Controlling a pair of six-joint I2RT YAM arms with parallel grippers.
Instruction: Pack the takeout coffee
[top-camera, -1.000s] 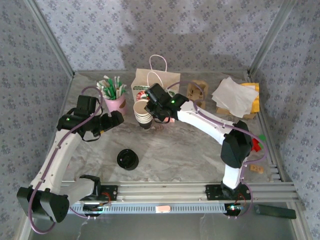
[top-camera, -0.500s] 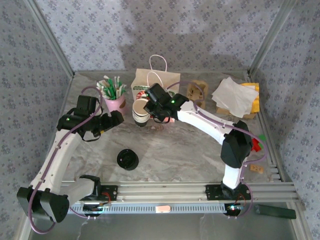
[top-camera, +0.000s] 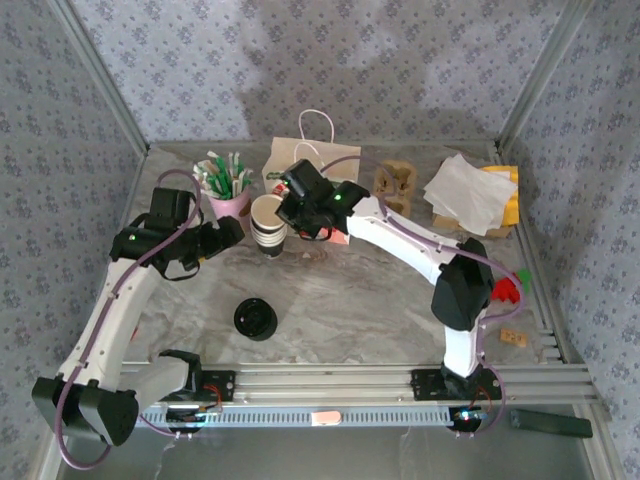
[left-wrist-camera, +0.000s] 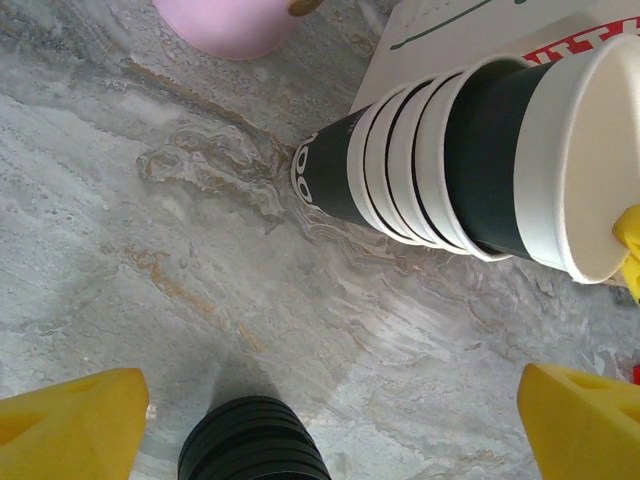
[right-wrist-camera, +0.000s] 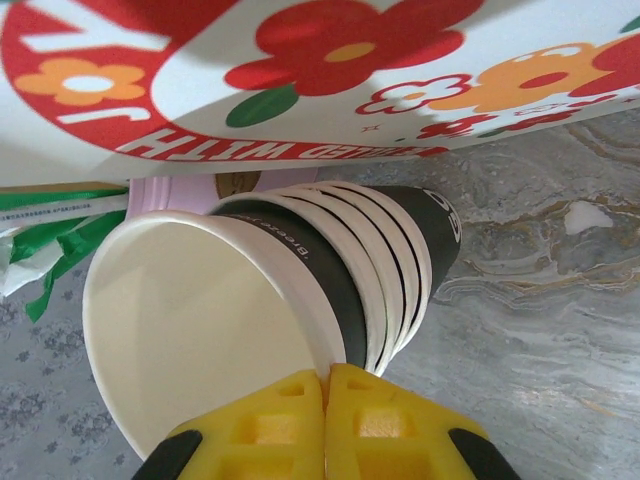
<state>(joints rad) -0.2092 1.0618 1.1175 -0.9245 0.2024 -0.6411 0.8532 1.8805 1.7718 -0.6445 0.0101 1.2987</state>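
The lidded takeout coffee is out of view. A stack of lidless paper cups (top-camera: 267, 228) (left-wrist-camera: 440, 170) (right-wrist-camera: 300, 290) leans in front of the paper bag (top-camera: 312, 165) (right-wrist-camera: 300, 80). My right gripper (top-camera: 285, 212) (right-wrist-camera: 325, 375) is shut on the rim of the stack's top cup, one yellow finger inside and one outside. My left gripper (top-camera: 232, 232) (left-wrist-camera: 330, 430) hangs open just left of the stack, with nothing held between its fingers. A pile of black lids (top-camera: 254, 319) (left-wrist-camera: 250, 440) sits on the table nearer the arm bases.
A pink cup of green-wrapped sticks (top-camera: 230, 195) stands left of the bag. A cardboard cup carrier (top-camera: 395, 185), white napkins (top-camera: 468, 190) and yellow packets (top-camera: 510, 195) lie at the back right. Patterned walls close in the table.
My right gripper has dragged the cup stack to the left, toward the pink cup, and tipped it. The left arm has barely moved.
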